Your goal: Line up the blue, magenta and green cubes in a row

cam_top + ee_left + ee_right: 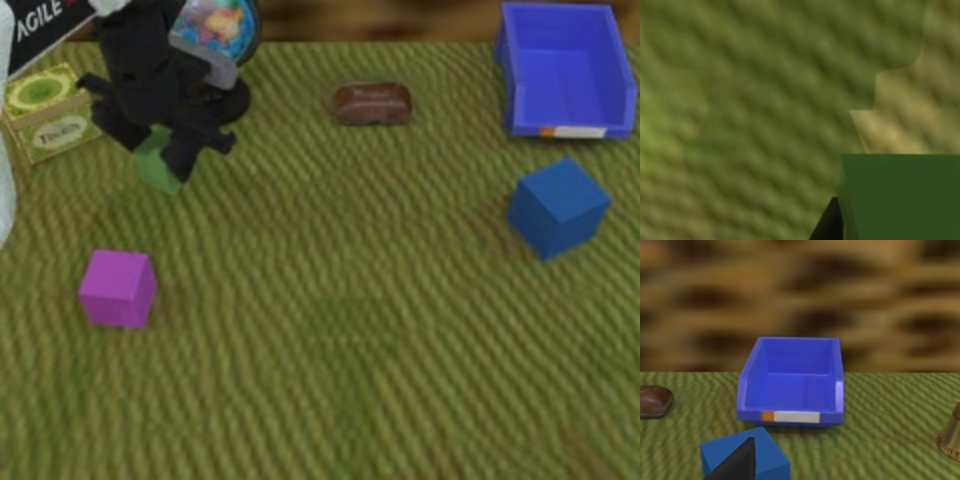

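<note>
- Green cube (pixel 157 168) was clamped in the left gripper (pixel 172 160) at the table's far left. From the top view the arm covered most of it, only a green corner poking out under the black fingers. In the left wrist view the cube (pixel 900 197) filled the lower corner, with one dark fingertip (pixel 829 222) pressed against its side.
- I couldn't tell whether the cube was lifted or resting on the green mat (pixel 350 350). My guess is slightly lifted, but that's a judgement.
- Moving outward: the magenta cube (pixel 118 288) sat nearer the front on the left side, well apart from the gripper. The blue cube (pixel 557 207) was way over on the right, just in front of the blue bin (pixel 520 90).
- The relation that matters: the magenta cube lay forward of the claw, much closer than the blue one, so the left arm was the natural one to set green down beside it.
- Right gripper (pixel 737 465): only a dark finger showed in its wrist view, over the blue cube (pixel 765 460). Can't tell if it was open or closed.
- Other stuff: a green-and-cream printed box (pixel 45 112) just left of the arm, a brown lump (pixel 372 103) farther back, and something colourful half hidden behind the arm.
</note>
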{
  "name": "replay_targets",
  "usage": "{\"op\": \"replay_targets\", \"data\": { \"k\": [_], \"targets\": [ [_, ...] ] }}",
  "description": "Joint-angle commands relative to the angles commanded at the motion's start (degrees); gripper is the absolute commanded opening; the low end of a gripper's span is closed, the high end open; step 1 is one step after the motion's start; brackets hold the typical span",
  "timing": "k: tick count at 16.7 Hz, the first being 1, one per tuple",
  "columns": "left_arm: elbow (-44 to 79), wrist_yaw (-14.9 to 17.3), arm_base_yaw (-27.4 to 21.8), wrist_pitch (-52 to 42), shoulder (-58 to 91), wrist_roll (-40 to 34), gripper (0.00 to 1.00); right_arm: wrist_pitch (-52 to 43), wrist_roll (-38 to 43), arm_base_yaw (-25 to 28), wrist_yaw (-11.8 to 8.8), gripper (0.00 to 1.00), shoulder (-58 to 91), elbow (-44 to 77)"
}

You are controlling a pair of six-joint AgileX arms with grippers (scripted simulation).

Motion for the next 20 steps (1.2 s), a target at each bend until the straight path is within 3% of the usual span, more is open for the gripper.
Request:
{"op": "replay_targets", "data": {
  "k": [4,7,11,17,20],
  "targets": [
    [0.05,-0.13,-1.73,0.00,0.24,-1.88,0.00,0.00,0.00,0.00,0.00,1.00,0.00,0.00],
    [0.44,-0.43,-6.28,-0.47,0.30,-9.15,0.00,0.00,0.00,0.00,0.00,1.00,0.00,0.00],
    [0.01,-0.92,-15.41,-1.32,-0.14,-25.71,0.00,0.00,0.00,0.00,0.00,1.00,0.00,0.00],
    [-2.19,-1.38,-31.40,-2.54,-1.75,-57.15,0.00,0.00,0.00,0.00,0.00,1.00,0.00,0.00],
    [-3.25,-1.69,-37.84,-2.34,-3.38,-68.24,0.00,0.00,0.00,0.00,0.00,1.00,0.00,0.00]
  ]
}}
